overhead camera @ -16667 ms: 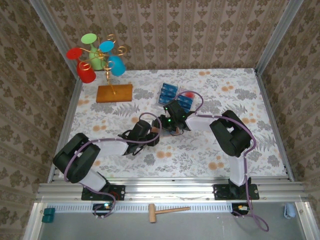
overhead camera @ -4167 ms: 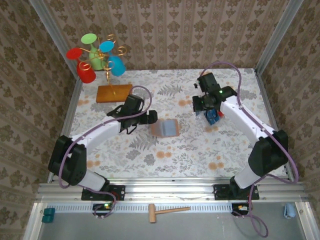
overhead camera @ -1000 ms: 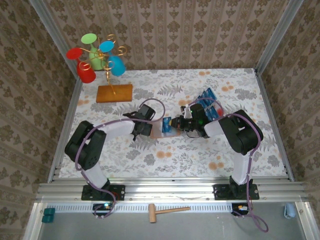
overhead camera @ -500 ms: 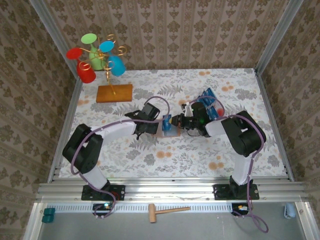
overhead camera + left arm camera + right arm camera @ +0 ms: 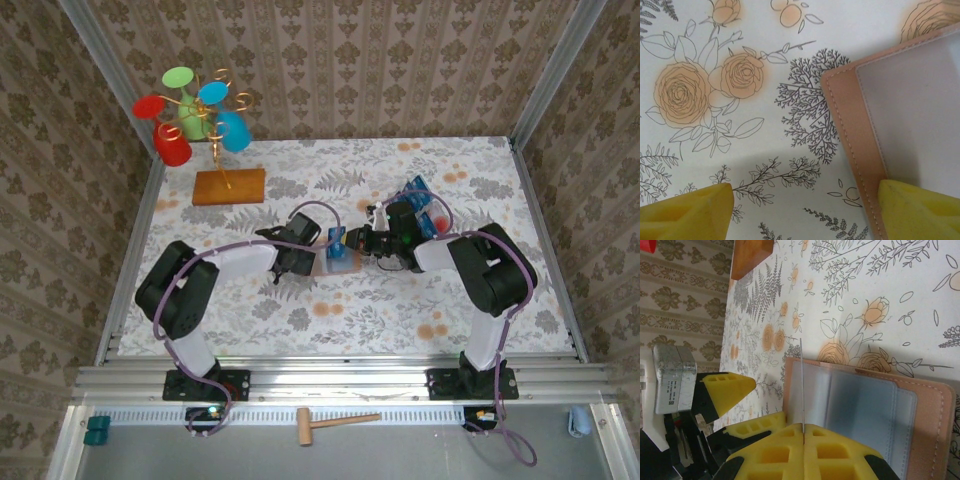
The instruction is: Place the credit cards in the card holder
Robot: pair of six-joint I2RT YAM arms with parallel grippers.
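1. My right gripper (image 5: pixel 804 426) is pinching one credit card (image 5: pixel 802 385) between its closed yellow fingers (image 5: pixel 840 450). The card is being held nearly flat and showing as a thin line running straight out from the fingertips.
2. The card holder (image 5: pixel 865 410) is lying open on the floral tabletop (image 5: pixel 880 280), directly beneath and ahead of this gripper. Its greyish pockets are facing up inside the tan stitched border.
3. The card is reaching out over the holder's far pocket, close to that side's edge. I cannot tell whether it is touching the pocket.
4. My left gripper (image 5: pixel 806 192) is standing open and facing my right gripper from the opposite side of the holder.
5. One of its fingers is sitting over the holder's tan edge (image 5: pixel 850 150), and the other is hanging over bare tabletop beside it. I cannot tell whether the first is pressing down.
6. In the right wrist view, those left fingers (image 5: pixel 727 387) are crowding the space to one side of the card, with only a narrow gap between the two grippers.
7. The other blue cards (image 5: pixel 415 190) are lying behind my right gripper, near its wrist.
8. A wooden slab (image 5: pixel 229 186) carrying a gold stem with coloured cups (image 5: pixel 190 112) is standing well beyond my left gripper, apart from both grippers and the holder.
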